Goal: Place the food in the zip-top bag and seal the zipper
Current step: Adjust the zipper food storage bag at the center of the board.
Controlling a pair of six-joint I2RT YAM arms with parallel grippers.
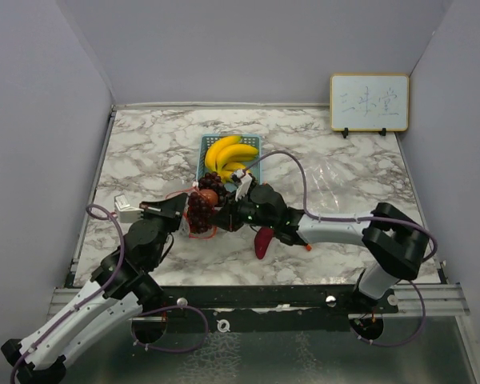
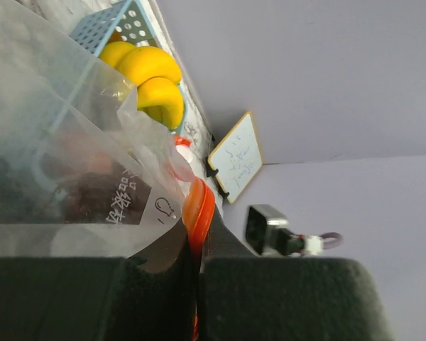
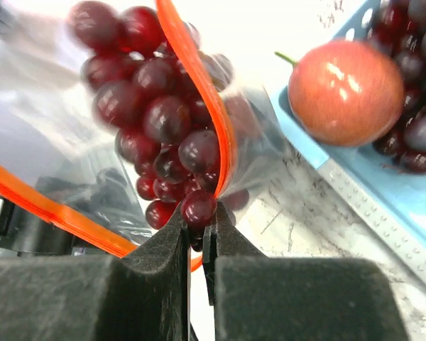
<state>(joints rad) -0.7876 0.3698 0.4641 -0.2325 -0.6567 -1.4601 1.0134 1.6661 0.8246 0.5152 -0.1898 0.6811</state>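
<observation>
My left gripper (image 1: pixel 182 218) (image 2: pixel 197 231) is shut on the orange zipper rim (image 2: pixel 199 206) of the clear zip-top bag (image 2: pixel 64 163) and holds it up. My right gripper (image 1: pixel 224 214) (image 3: pixel 201 211) is shut on a dark purple grape cluster (image 3: pixel 156 114) (image 1: pixel 200 212) at the bag's mouth, with the orange zipper (image 3: pixel 206 99) running across the grapes. The yellow bananas (image 1: pixel 230 154) (image 2: pixel 148 78) lie in the blue basket (image 1: pixel 214 142). The small red fruit (image 1: pixel 209 197) (image 3: pixel 344 92) sits at the basket's near edge beside more grapes (image 3: pixel 412 50). The magenta vegetable (image 1: pixel 264 242) lies on the table under my right arm.
A whiteboard (image 1: pixel 369 102) stands at the back right. A clear plastic sheet (image 1: pixel 340 180) lies on the marble table (image 1: pixel 144 160) to the right of the basket. Grey walls close in on both sides.
</observation>
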